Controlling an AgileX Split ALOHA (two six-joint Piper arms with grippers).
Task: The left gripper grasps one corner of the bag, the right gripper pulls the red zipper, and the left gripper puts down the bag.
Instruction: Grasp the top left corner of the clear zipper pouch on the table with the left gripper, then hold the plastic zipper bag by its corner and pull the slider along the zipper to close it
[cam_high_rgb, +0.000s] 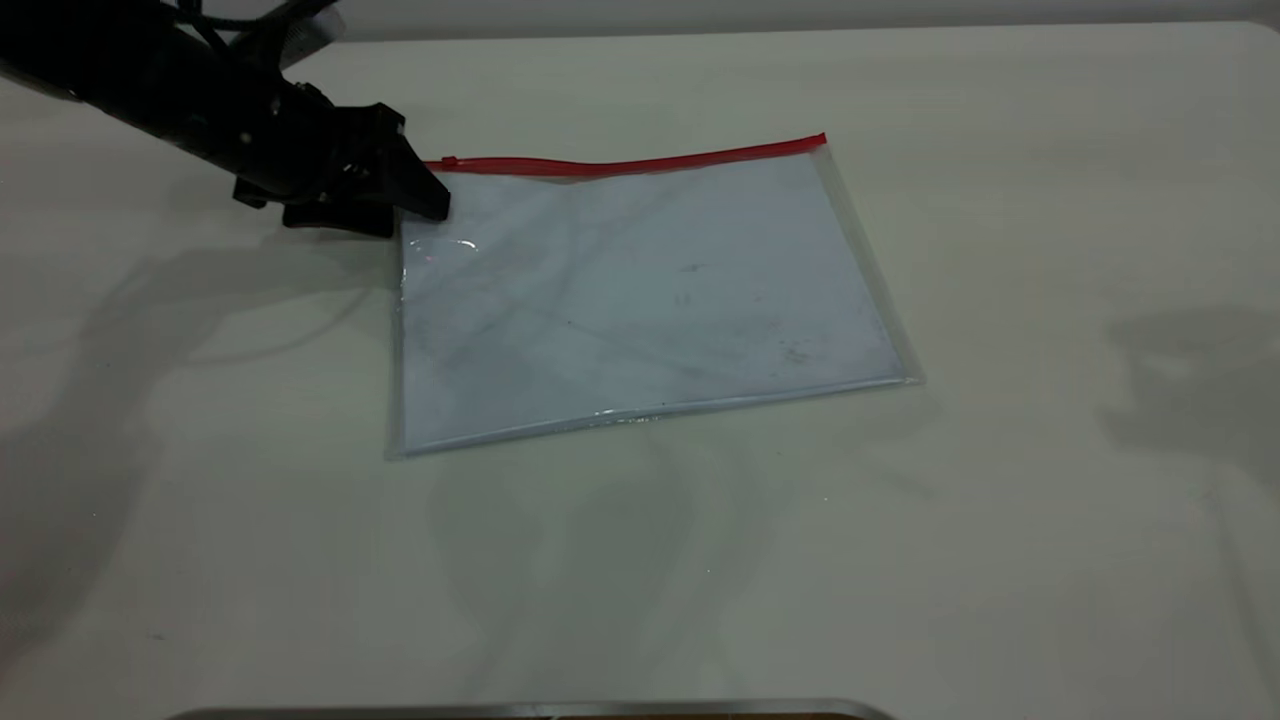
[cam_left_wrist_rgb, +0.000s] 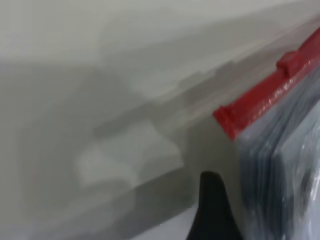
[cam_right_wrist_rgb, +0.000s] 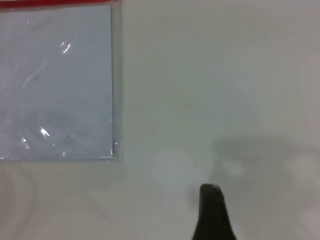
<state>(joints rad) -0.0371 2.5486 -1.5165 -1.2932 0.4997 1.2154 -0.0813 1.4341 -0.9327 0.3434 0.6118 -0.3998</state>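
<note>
Flat on table (cam_high_rgb: 1000, 150): bag (cam_high_rgb: 640, 290), pale paper (cam_high_rgb: 600, 320) inside.

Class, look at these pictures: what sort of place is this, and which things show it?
Probably a robot test bench: a bare pale table, the left gripper at the bag, and nothing homely around.

My left gripper (cam_high_rgb: 415, 205) reaches in low from the far left, jaws wide open. My right gripper (cam_right_wrist_rgb: 214, 212) hangs higher up.
</note>
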